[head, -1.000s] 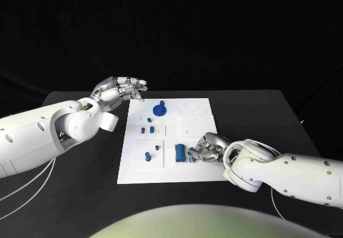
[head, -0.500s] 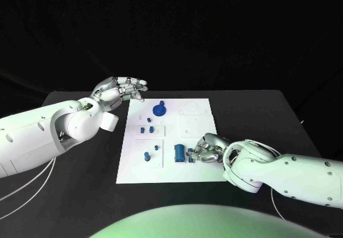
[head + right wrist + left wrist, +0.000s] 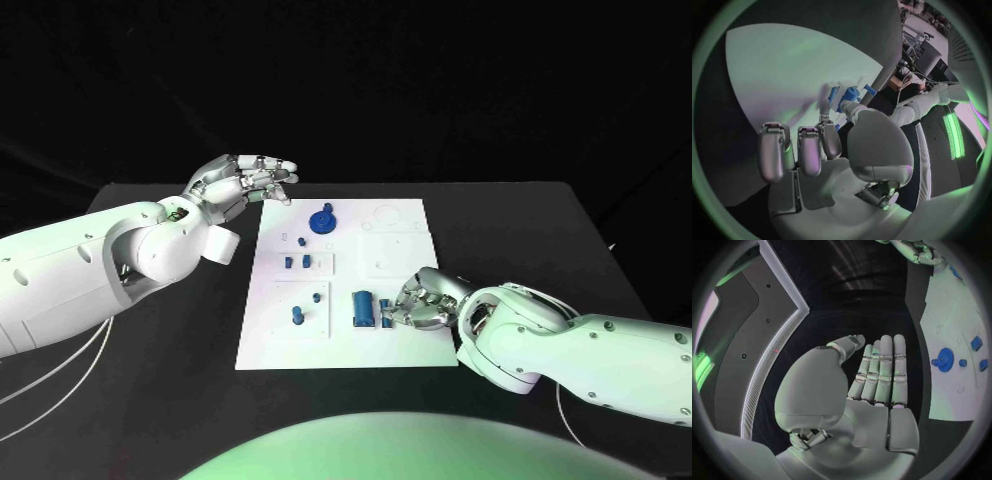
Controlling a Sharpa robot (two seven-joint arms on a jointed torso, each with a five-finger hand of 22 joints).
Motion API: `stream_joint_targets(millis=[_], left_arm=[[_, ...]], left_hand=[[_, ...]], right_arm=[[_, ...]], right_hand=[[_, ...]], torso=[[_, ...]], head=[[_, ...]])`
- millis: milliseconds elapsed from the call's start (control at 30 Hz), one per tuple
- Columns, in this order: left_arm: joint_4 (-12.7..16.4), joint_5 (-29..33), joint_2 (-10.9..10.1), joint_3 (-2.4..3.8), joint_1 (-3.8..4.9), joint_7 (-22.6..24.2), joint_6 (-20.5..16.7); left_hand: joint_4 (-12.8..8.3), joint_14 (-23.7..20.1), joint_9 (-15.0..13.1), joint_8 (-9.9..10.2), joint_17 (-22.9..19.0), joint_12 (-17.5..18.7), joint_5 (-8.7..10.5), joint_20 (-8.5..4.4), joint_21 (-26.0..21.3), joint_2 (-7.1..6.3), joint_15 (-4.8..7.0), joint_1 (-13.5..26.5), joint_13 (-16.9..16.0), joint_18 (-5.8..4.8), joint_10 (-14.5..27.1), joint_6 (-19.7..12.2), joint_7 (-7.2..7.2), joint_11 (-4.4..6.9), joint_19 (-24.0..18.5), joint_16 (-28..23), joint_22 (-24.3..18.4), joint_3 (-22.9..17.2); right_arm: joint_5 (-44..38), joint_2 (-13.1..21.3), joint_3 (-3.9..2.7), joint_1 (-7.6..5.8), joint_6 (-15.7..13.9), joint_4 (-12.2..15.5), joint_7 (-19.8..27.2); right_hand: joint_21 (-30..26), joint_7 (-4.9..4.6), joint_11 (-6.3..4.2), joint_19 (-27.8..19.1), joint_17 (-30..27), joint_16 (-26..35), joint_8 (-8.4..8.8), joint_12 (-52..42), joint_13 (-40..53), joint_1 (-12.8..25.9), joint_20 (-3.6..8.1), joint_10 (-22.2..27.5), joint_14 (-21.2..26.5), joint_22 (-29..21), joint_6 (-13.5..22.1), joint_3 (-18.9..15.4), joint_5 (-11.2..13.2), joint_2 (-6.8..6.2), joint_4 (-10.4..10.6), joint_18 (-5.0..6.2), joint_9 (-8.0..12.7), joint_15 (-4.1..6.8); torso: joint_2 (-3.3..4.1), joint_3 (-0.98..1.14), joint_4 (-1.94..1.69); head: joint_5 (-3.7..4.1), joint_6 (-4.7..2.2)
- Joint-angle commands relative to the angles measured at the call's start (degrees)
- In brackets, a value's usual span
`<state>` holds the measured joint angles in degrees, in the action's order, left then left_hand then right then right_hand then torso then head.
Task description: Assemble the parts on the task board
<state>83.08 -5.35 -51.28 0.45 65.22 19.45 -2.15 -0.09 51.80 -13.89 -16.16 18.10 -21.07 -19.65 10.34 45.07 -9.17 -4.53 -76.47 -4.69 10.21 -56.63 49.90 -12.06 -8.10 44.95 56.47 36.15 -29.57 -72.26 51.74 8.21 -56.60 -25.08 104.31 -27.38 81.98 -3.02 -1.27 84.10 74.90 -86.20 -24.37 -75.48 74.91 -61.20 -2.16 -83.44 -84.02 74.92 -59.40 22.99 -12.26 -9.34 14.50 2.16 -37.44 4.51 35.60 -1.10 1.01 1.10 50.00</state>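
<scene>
Head view: the board point(image 3: 342, 290) lay in the middle of the black table point(image 3: 173, 350), with blue parts spread over it. The left hand point(image 3: 238, 183) hung above the table just beside the board's far left corner, fingers loosely apart and holding nothing, where it had been a second before. The right hand point(image 3: 418, 300) sat low over the board's near right area, fingers bunched around a small blue part point(image 3: 389, 318) next to the taller blue block point(image 3: 362, 308). Over the last second it had stayed almost in place, and the parts on the board lay as before. That suggests the hand was keeping its hold, not yet carrying the part to its seat.

Left wrist view: the left hand point(image 3: 873, 375) showed a flat palm with straight fingers side by side, empty, and the round blue knob point(image 3: 945, 360) stood on the board beyond.

Right wrist view: the right hand point(image 3: 826, 145) reached to the board, its fingertips point(image 3: 826, 95) touching a blue part point(image 3: 845, 95); it appeared pinched, though the grip was partly hidden.
</scene>
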Motion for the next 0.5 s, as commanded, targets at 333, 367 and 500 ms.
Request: stream_joint_targets(millis=[333, 367, 500], left_arm=[[-0.04, -0.16, 0.24, 0.03, 0.02, 0.27, 0.99], [-0.04, -0.16, 0.25, 0.03, 0.02, 0.26, 1.0], [-0.03, -0.16, 0.26, 0.03, 0.02, 0.25, 1.02]], left_hand=[[0.07, -0.12, -0.07, 0.11, -0.04, 0.3, -0.26, 0.07, -0.3, 0.35, -0.15, 0.15, 0.05, 0.15, 0.09, -0.12, 0.01, -0.25, 0.15, 0.17, -0.01, 0.09], [0.07, -0.12, -0.07, 0.11, -0.04, 0.3, -0.26, 0.07, -0.3, 0.35, -0.15, 0.15, 0.05, 0.15, 0.09, -0.12, 0.01, -0.25, 0.15, 0.17, -0.01, 0.09], [0.07, -0.12, -0.07, 0.11, -0.04, 0.3, -0.26, 0.07, -0.3, 0.35, -0.15, 0.15, 0.05, 0.15, 0.09, -0.12, 0.01, -0.25, 0.15, 0.17, -0.01, 0.09]], right_arm=[[-6.38, -1.06, -0.02, 0.05, 1.64, 1.43, 2.92], [-6.45, -1.2, -0.02, 0.05, 1.84, 1.39, 2.85], [-6.91, -1.82, -0.02, 0.05, 2.42, 0.99, 2.37]], right_hand=[[1.37, 0.47, -0.22, 3.28, 7.97, -0.56, -0.78, -1.48, 6.24, -2.19, 0.56, -1.07, -4.57, 13.23, -0.53, -0.21, 4.86, -0.14, -0.62, -0.76, 0.26, 0.34], [1.39, 0.48, -0.23, 3.29, 7.96, -0.56, -0.8, -1.52, 6.27, -2.25, 0.57, -1.09, -4.57, 13.23, -0.54, -0.2, 4.89, -0.14, -0.65, -0.76, 0.26, 0.34], [1.51, 0.51, -0.27, 3.34, 8.05, -0.6, -0.84, -1.69, 6.39, -2.41, 0.58, -1.17, -4.59, 13.27, -0.59, -0.17, 4.96, -0.11, -0.72, -0.78, 0.26, 0.36]], torso=[[0.04, -0.11, -0.08], [0.05, -0.11, -0.09], [0.06, -0.06, -0.11]], head=[[0.15, 0.0], [0.17, 0.0], [0.13, 0.0]])
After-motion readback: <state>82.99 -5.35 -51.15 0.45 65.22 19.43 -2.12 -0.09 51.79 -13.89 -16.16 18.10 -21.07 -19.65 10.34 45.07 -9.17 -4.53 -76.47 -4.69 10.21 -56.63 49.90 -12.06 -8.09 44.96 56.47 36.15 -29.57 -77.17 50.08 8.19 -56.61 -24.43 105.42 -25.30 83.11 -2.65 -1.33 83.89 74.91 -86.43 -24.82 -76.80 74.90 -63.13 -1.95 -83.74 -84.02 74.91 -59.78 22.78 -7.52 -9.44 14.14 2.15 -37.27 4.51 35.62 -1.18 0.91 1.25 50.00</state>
